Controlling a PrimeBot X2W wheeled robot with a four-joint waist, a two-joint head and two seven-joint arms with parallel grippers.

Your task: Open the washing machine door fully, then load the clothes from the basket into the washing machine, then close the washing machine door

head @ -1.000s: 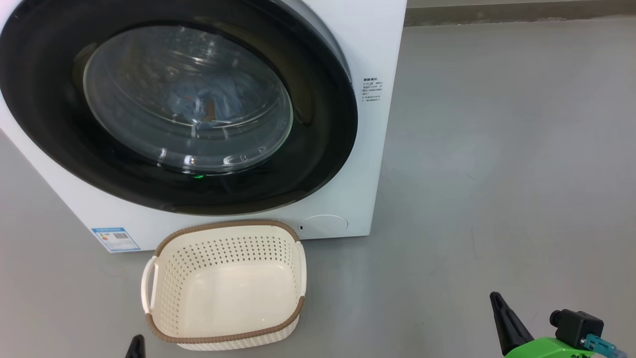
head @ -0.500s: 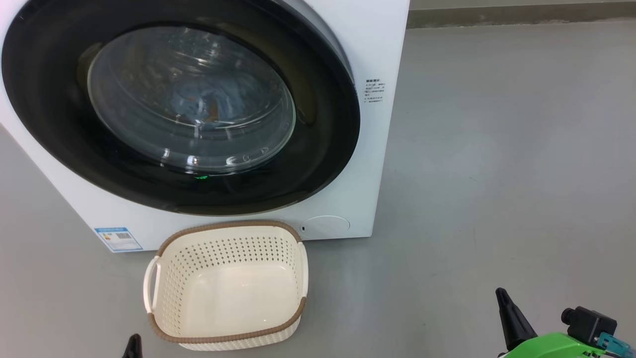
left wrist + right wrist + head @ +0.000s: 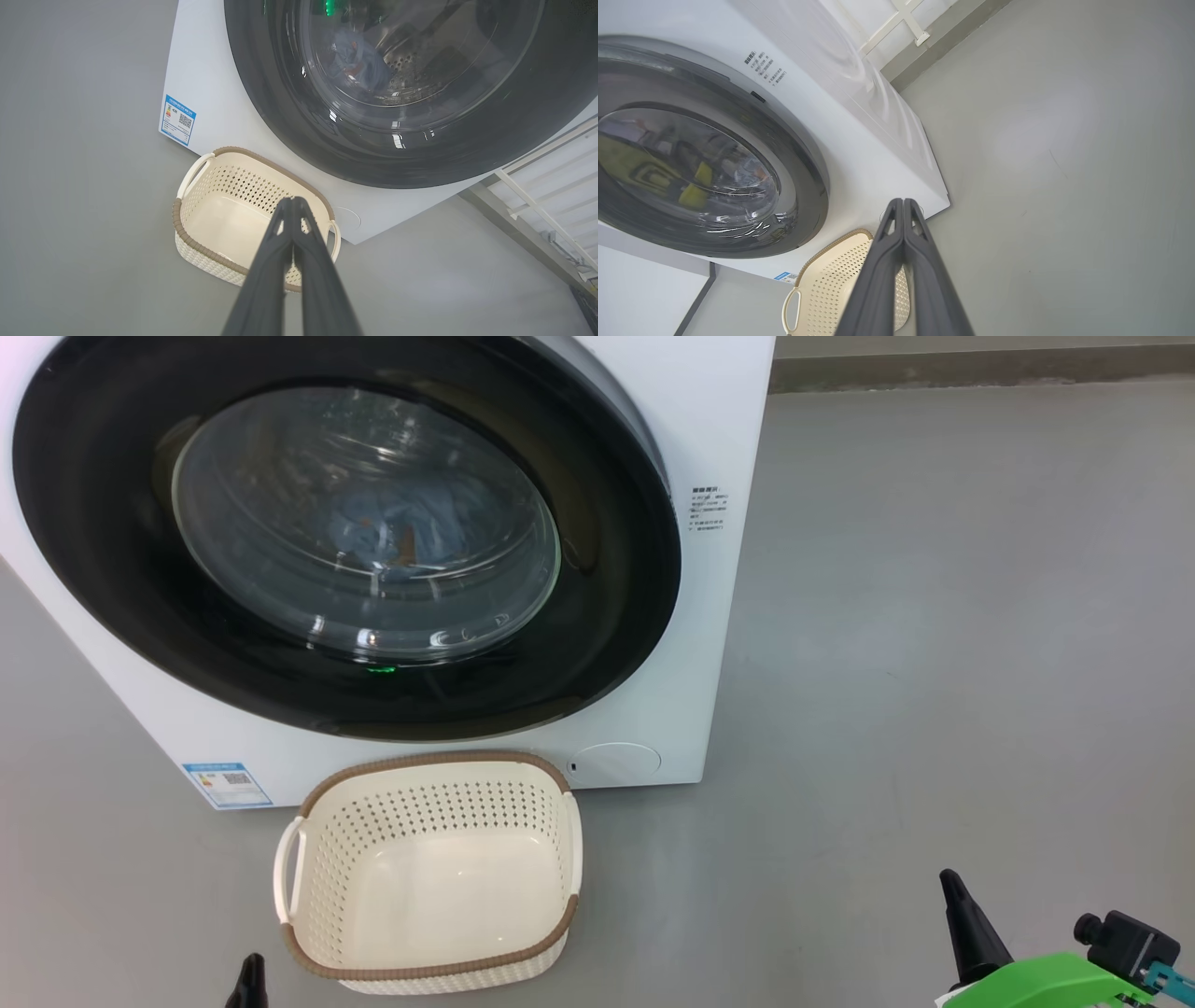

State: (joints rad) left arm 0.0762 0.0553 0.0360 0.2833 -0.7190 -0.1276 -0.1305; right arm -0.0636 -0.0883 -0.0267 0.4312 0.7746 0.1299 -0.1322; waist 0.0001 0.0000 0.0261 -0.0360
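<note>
Head view: the washing machine [image 3: 728, 616] stands on the grey floor [image 3: 934, 616] with its door [image 3: 616, 644] flat against its front, shut. The clothes [image 3: 401, 527] lie inside the machine, a blue heap behind the door's glass. The basket [image 3: 429, 761] sits just in front of the machine, below the door, with nothing in it. The left end effector [image 3: 249, 975] and right end effector [image 3: 957, 896] hang well in front of the machine, touching nothing.

Left wrist view: the left fingers [image 3: 266, 270] are pressed together, pinching nothing, and aimed over the basket toward the machine.

Right wrist view: the right fingers [image 3: 878, 280] are likewise pressed together and bare. A small dark slot [image 3: 757, 96] marks the door's rim beside the machine's printed text [image 3: 763, 70].

Loading and closing look done. The door should handle as rigid and fairly heavy, and its glossy face is too slippery to grip, so the rim by that slot seems the likely hold. The clothes look soft, light and limp, best pinched at a fold.
</note>
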